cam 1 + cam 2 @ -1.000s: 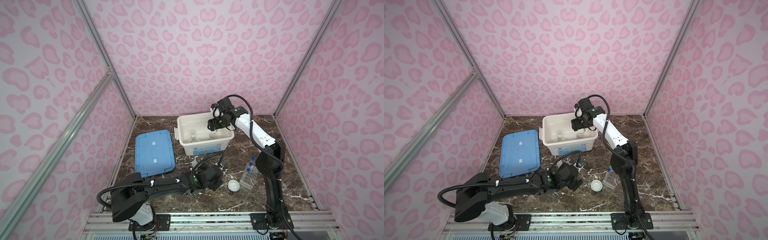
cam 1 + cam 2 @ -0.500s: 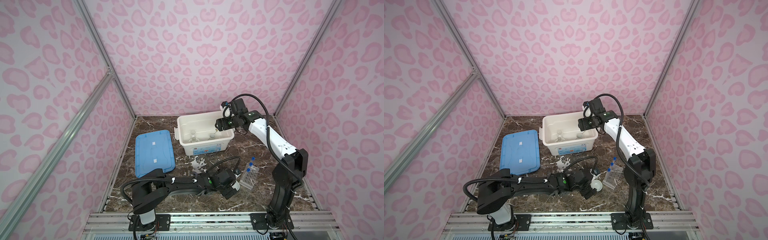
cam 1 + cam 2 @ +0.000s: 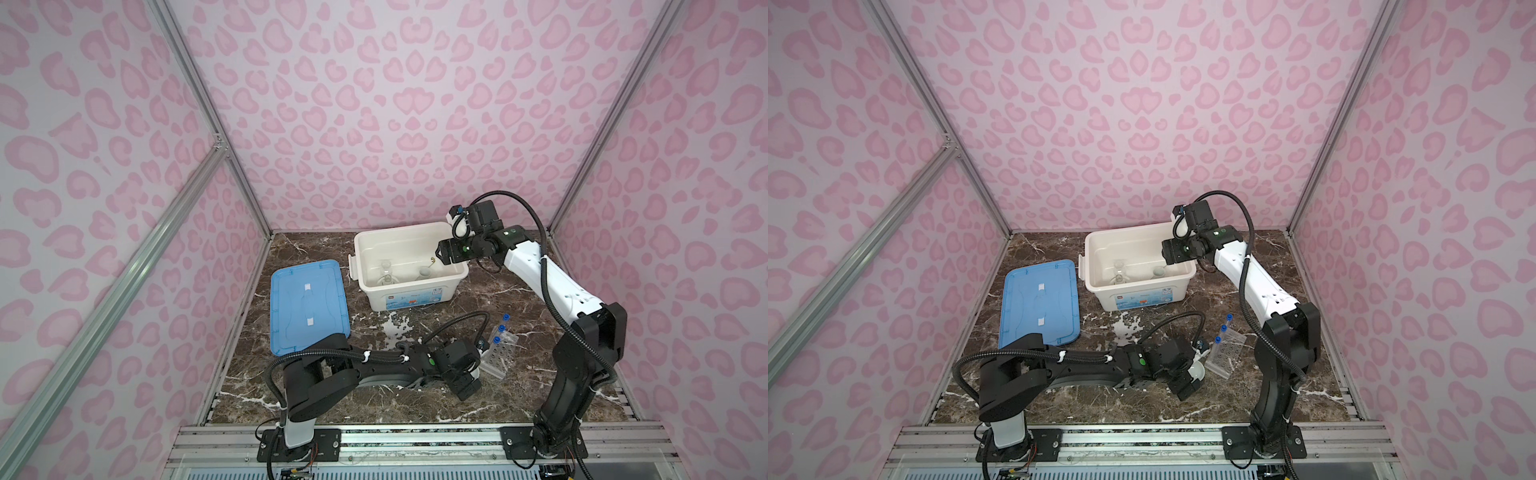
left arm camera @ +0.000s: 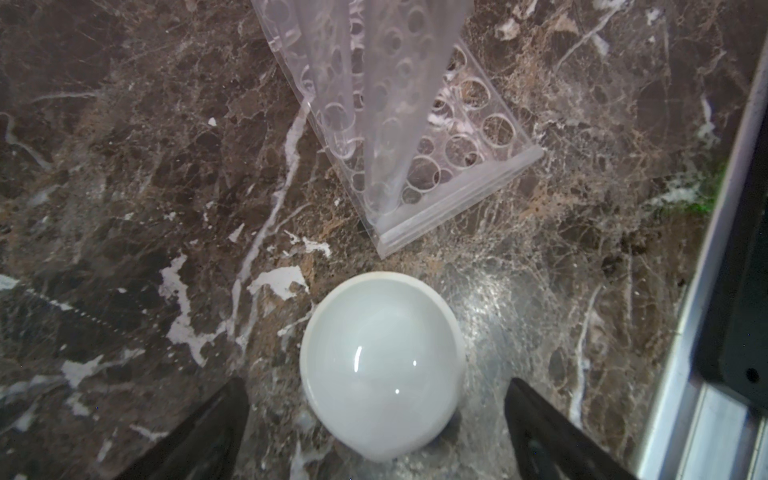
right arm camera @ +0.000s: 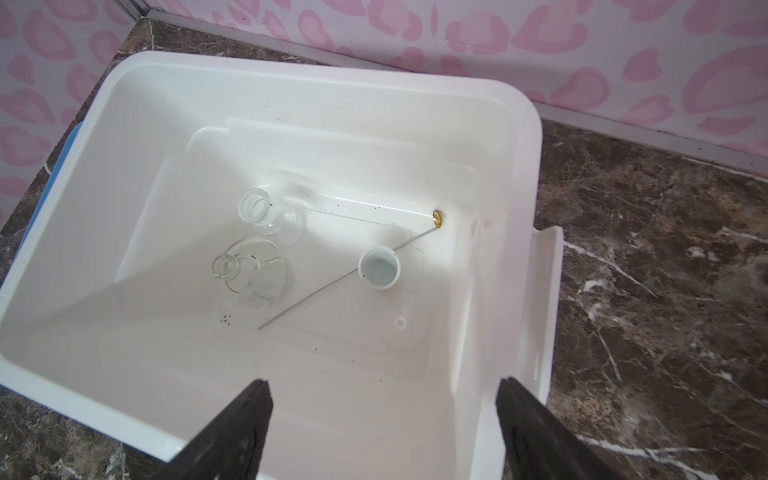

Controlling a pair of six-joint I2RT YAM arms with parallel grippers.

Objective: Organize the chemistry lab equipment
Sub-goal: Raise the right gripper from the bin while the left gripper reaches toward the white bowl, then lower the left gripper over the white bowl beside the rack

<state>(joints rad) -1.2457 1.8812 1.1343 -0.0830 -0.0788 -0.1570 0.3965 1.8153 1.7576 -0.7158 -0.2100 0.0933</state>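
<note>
White dish (image 4: 380,353) near the bench's (image 4: 124,166) front edge sits inside the spread left gripper (image 4: 376,380), seemingly ready for pinching; right gripper (image 5: 383,381) likewise spread, empty

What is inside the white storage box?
In the white storage box: a clear glass flask, a second flask, a small white dish and a thin metal rod with a gold tip. Fingers of the right pincer cover bits of the near side.

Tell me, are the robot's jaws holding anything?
No, nothing. The left jaws stand open around the white dish, not touching it; the right jaws hang open above the white box.
</note>
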